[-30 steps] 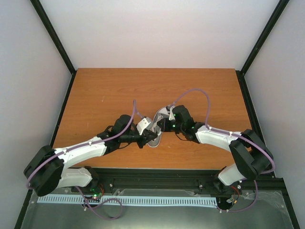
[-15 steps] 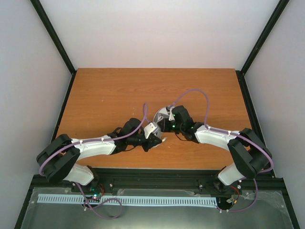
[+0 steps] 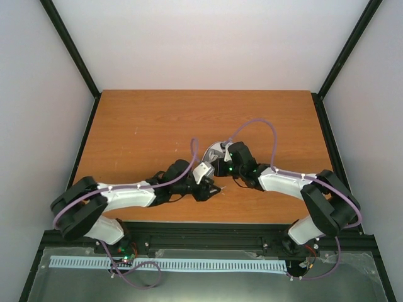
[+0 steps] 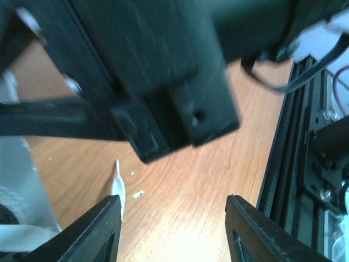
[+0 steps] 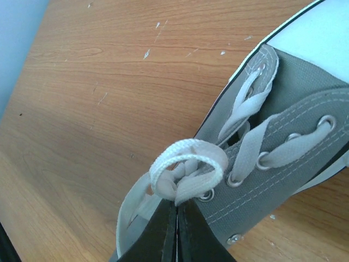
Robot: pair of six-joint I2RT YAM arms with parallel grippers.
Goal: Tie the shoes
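Near the middle of the surface (image 3: 145, 126), the shoe (image 5: 283, 136) is flanked by both arms. Its lace loop (image 5: 188, 164) is pinched by the right pincer (image 5: 176, 210); the left pincer (image 4: 173, 218) is spread, gripping nothing. Unopposed, the loop could be tugged undone.

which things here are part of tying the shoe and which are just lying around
Part of the job:
- grey sneaker
- white lace loop, pinched by the shut right gripper
- left gripper, open, holding nothing

Just there:
- wooden table
- white flecks on it
- black frame rail
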